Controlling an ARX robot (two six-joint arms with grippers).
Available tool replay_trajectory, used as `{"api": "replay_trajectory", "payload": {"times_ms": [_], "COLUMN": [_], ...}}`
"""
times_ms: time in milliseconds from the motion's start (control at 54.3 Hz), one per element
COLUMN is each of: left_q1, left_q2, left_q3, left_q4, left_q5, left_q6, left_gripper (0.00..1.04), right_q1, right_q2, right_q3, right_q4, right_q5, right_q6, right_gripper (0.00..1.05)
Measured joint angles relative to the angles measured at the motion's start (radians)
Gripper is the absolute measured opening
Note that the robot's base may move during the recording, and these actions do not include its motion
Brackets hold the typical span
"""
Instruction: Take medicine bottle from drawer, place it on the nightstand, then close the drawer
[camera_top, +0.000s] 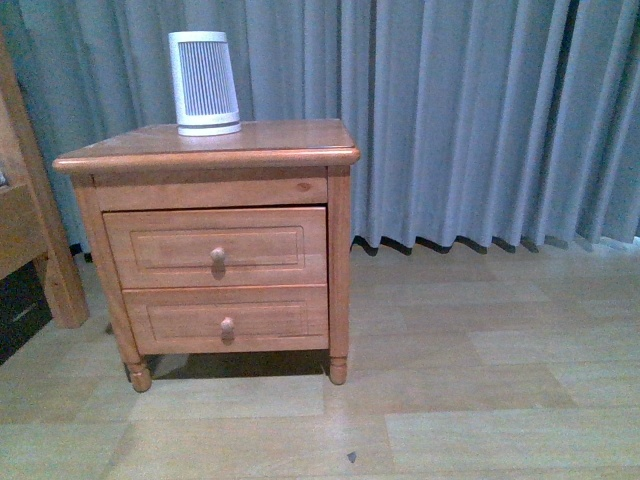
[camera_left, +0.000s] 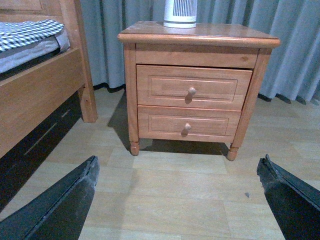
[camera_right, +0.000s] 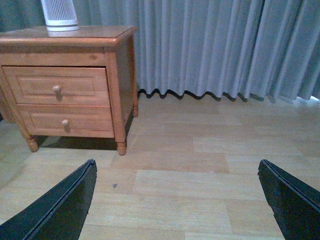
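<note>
A grey pleated curtain (camera_top: 480, 120) covers the whole background and hangs down to the floor (camera_top: 480, 400), which is laid with pale wood-effect planks.

A wooden bed frame (camera_left: 40, 90) stands at the left edge of the front view, just beside the nightstand (camera_top: 340, 260) but not touching it. Checked bedding (camera_left: 25, 32) lies on top of the frame.

The nightstand stands upright on short turned feet, with its back close to the curtain. The taller drawer (camera_top: 270, 245) occupies the upper position. Its panel front is seated in the cabinet frame, so none of its interior is exposed. The shallower drawer (camera_top: 280, 320) sits directly below it and is likewise shut.

A white ribbed tower appliance (camera_top: 204, 82) stands upright on the nightstand's top surface, toward the rear left part.

The medicine bottle cannot be seen in any view.

Left hand (camera_left: 179, 162): released. Its two dark fingers (camera_left: 65, 205) stand wide apart at the lower corners of the left wrist view, with bare floor between them. The hand faces the nightstand front and is well apart from it.

Right hand (camera_right: 177, 165): released. Its fingers (camera_right: 60, 210) are spread equally wide over bare floor, and the nightstand lies off to one side. Neither hand contacts any object.

Each drawer carries one round wooden knob at the centre of its front: the upper knob (camera_top: 218, 256) and the lower knob (camera_top: 227, 325).

A small dark speck (camera_top: 351, 457) lies on the floor, in front of the nightstand's right foot.
</note>
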Motion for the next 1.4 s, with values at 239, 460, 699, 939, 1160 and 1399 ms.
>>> {"api": "replay_trajectory", "payload": {"times_ms": [239,460,699,939,1160,1399], "left_q1": [0.000,0.000,0.046,-0.021,-0.114,-0.141], "left_q2": [0.000,0.000,0.232,0.890,1.470,1.930], "left_q3": [0.000,0.000,0.117,0.473,0.702,0.916], "left_q4": [0.000,0.000,-0.088,0.406,0.435,0.509], "left_q5": [0.000,0.000,0.167,0.076,0.093,0.010], "left_q6": [0.000,0.000,-0.090,-0.067,-0.009,0.023], "left_gripper": [0.98,0.98,0.98,0.98,0.98,0.98], "right_q1": [0.000,0.000,0.000,0.000,0.000,0.000], "right_q2": [0.000,0.000,0.000,0.000,0.000,0.000], "right_q3": [0.000,0.000,0.000,0.000,0.000,0.000], "right_q4": [0.000,0.000,0.000,0.000,0.000,0.000], "right_q5": [0.000,0.000,0.000,-0.001,-0.002,-0.001], "right_q6": [0.000,0.000,0.000,0.000,0.000,0.000], "right_gripper": [0.98,0.98,0.98,0.98,0.98,0.98]}}
